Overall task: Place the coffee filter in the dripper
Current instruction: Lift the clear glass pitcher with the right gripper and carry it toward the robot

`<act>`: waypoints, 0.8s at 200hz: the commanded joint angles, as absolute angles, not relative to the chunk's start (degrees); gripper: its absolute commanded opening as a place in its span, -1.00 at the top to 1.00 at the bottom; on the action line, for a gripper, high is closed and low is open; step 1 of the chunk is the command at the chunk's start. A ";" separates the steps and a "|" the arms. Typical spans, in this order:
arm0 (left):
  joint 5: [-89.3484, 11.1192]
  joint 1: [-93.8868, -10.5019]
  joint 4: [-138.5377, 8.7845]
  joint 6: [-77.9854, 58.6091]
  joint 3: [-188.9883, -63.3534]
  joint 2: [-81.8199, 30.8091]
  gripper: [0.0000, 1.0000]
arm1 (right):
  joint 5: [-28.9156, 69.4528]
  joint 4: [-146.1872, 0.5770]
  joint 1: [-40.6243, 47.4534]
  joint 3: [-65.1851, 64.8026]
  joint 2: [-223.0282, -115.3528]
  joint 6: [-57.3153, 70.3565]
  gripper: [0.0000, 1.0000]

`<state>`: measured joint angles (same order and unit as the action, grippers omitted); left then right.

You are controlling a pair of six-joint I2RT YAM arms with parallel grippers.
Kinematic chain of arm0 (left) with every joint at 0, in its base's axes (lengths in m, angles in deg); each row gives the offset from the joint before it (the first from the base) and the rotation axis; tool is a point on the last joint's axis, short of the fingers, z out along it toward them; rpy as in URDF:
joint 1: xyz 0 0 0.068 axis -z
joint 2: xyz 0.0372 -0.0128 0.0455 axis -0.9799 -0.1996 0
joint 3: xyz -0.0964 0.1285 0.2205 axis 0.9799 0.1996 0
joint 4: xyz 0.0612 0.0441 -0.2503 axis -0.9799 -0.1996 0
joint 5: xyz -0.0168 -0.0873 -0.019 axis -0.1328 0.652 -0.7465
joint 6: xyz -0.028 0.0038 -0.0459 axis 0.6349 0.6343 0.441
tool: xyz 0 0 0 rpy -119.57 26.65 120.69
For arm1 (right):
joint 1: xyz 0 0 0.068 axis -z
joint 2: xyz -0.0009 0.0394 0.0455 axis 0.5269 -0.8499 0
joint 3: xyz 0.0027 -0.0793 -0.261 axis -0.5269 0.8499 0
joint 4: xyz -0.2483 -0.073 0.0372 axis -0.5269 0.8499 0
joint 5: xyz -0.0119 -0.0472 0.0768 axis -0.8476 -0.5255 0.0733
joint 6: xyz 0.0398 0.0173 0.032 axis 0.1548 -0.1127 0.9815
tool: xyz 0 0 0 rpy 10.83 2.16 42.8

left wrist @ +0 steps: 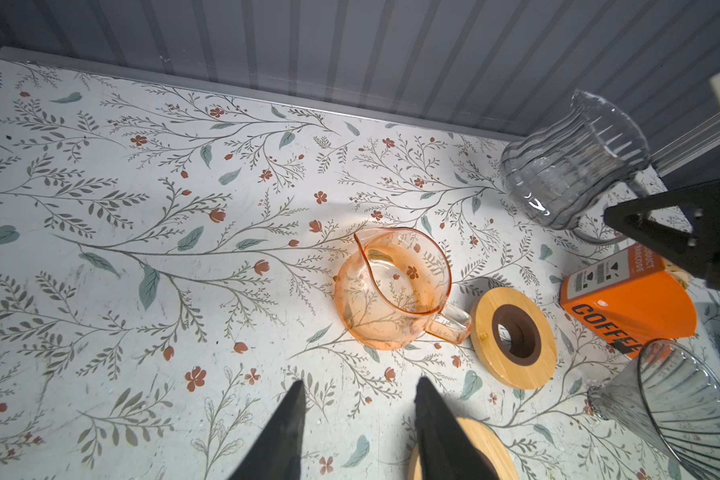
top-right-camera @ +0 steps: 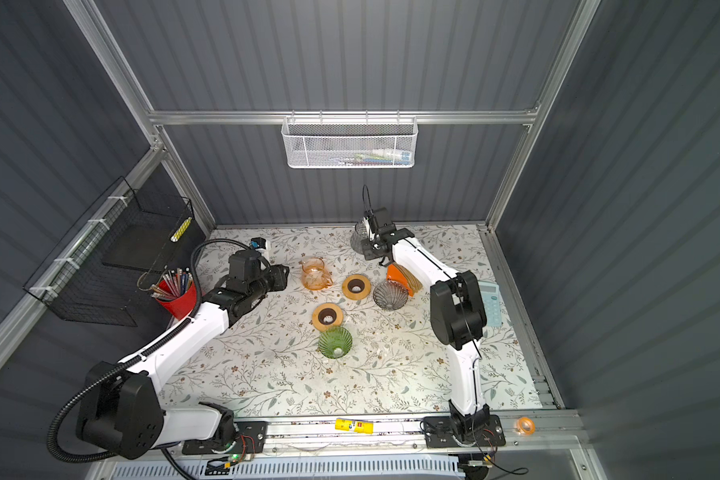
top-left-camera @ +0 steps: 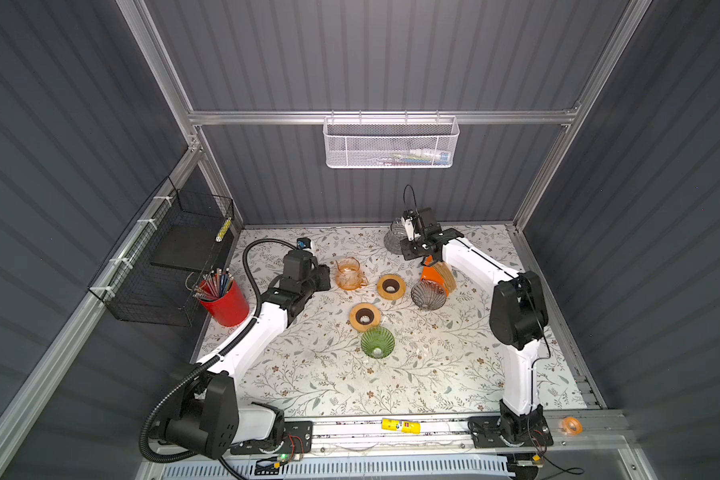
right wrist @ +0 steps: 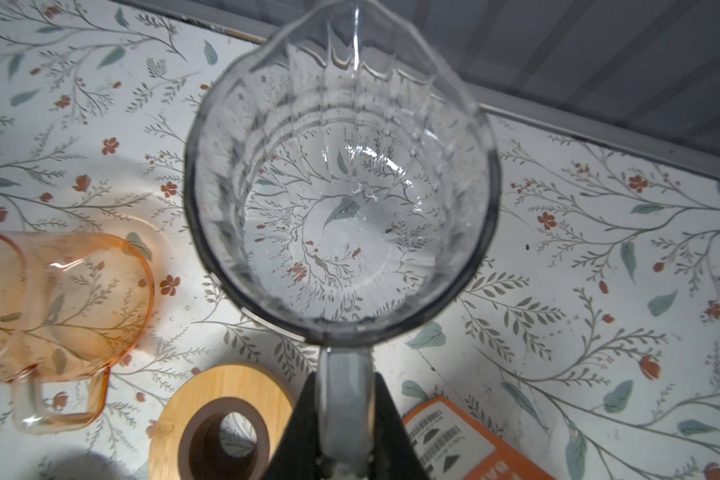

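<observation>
Setup step: right claw (right wrist: 344, 386) pinches grey pitcher (right wrist: 341, 187) by handle; left claw (left wrist: 358, 399) spread, empty; next, pull filter (top-left-camera: 447, 276) from orange box (left wrist: 628, 299)

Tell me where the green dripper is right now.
In both top views the green dripper stands mid-table, right beside a wooden ring, on the side nearer the arm bases.

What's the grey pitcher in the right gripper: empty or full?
Empty. In the right wrist view the tablecloth shows through the base of the grey pitcher; no liquid or object inside. The right gripper clamps its handle.
</observation>
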<state>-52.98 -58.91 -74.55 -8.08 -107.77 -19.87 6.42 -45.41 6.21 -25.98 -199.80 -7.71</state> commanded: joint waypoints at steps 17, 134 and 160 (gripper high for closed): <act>-52.89 -58.80 -77.33 -8.17 -107.52 -17.25 0.12 | 6.38 -48.96 4.34 -20.97 -192.90 -8.54 1.00; -51.67 -58.80 -90.57 -7.90 -111.99 -13.72 0.09 | 2.19 -47.01 -3.30 -7.67 -175.56 -9.42 1.00; -51.21 -58.86 -92.96 -4.46 -114.12 -15.56 0.10 | 2.99 -46.72 -4.94 -5.74 -171.63 -8.98 1.00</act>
